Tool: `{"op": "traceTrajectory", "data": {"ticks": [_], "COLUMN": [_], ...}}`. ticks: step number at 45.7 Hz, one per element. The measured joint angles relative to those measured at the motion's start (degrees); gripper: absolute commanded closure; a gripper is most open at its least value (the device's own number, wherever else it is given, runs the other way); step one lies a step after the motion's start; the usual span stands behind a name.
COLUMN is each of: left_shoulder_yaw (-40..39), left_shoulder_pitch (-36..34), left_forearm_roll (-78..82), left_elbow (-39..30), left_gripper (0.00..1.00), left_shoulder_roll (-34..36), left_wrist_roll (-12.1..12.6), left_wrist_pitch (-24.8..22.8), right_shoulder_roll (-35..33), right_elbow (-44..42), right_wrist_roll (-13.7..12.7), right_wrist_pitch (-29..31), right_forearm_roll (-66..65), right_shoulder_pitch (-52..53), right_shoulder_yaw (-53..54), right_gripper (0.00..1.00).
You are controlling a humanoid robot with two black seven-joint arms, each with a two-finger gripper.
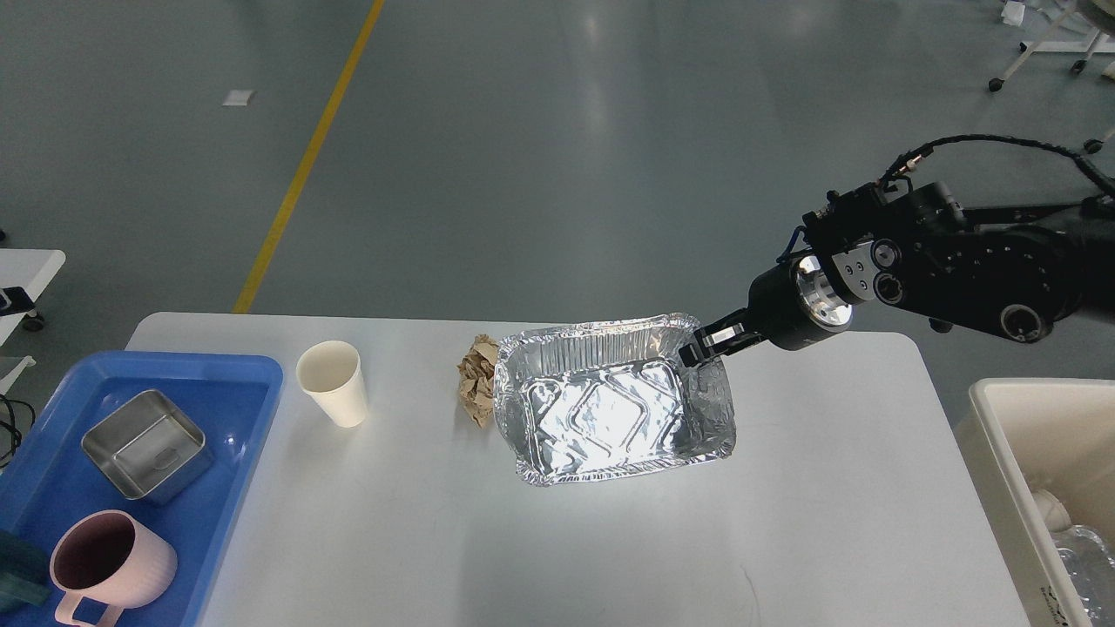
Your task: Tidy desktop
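Observation:
The whitish-grey desktop (557, 540) fills the lower part of the head view. A shiny foil tray (610, 401) hangs in the air above its middle back. My right gripper (699, 347) is shut on the tray's far right corner rim. A crumpled brown paper ball (476, 379) lies on the desktop, left of the tray. A cream paper cup (333, 381) stands upright to the left. My left gripper is out of view.
A blue plastic tray (235, 418) at the left holds a steel square container (146, 444) and a pink mug (111, 566). A white bin (1015, 488) with a plastic bottle stands at the right edge. A small white table corner (26, 270) shows far left.

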Motion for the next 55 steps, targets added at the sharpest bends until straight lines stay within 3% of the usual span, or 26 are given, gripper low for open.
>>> {"op": "traceTrajectory", "data": {"ticks": [13,19,27,39,55], "left_shoulder_yaw": [-0.65,-0.27,0.04,-0.49,0.25], "left_shoulder_pitch": [-4.02,-7.55,-8.85,-9.8,-10.81], "left_forearm_roll": [-0.23,-0.23,0.27,6.3,17.13], "left_elbow": [0.04,0.35,1.09,2.22,11.58], "left_gripper": [0.12,0.12,0.12,0.12,0.12], "left_shoulder_roll": [8.71,9.49,8.55,-5.11,-21.76], "left_wrist_roll": [-0.43,-0.02,0.64,5.09,5.41], "left_wrist_pitch": [-7.27,-10.1,-10.33,-6.47,-6.33], "right_shoulder_roll": [0.67,0.74,0.8,1.22,1.79], "right_elbow": [0.0,0.0,-0.01,-0.49,-0.74], "right_wrist_roll": [0.0,0.0,0.0,0.0,-0.09], "right_wrist_pitch": [0.0,0.0,0.0,0.0,0.0], "right_forearm_roll": [-0.09,-0.09,-0.09,-0.09,-0.06], "right_shoulder_pitch": [-0.17,-0.17,-0.17,-0.17,-0.34], "right_shoulder_yaw": [-0.38,-0.66,-0.72,-0.74,-0.81], "right_gripper": [1.0,1.0,1.0,1.0,1.0]}}
